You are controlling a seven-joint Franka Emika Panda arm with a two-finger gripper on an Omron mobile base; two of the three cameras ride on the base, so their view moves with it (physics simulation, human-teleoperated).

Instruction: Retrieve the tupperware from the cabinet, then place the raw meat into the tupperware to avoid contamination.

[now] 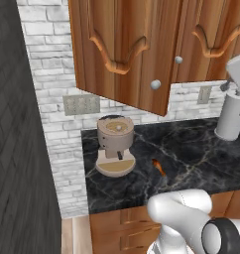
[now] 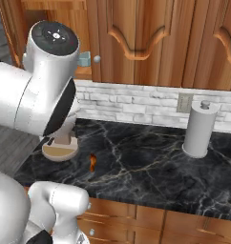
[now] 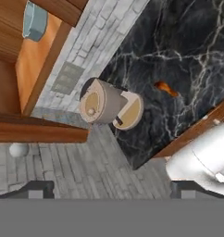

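- Cabinet: reddish-brown wood, carved arched panels, round silver knobs; the left door stands swung open over the counter.
- Tupperware: pale blue-teal, slightly see-through tub with rounded corners, resting on the plank shelf inside the cabinet; a corner of it peeks past the arm in the right base view.
- Raw meat: small, elongated, orange-brown with darker streaks; lies flat on the counter just right of the coffee machine, long axis running roughly front to back.
- Counter: glossy black marble, pale veins.
- Coffee machine: beige, cylindrical, round base.
- Paper towel holder: white upright cylinder.
- Gripper: fingers spread wide, holding nothing, raised high above the floor and the counter's left end.
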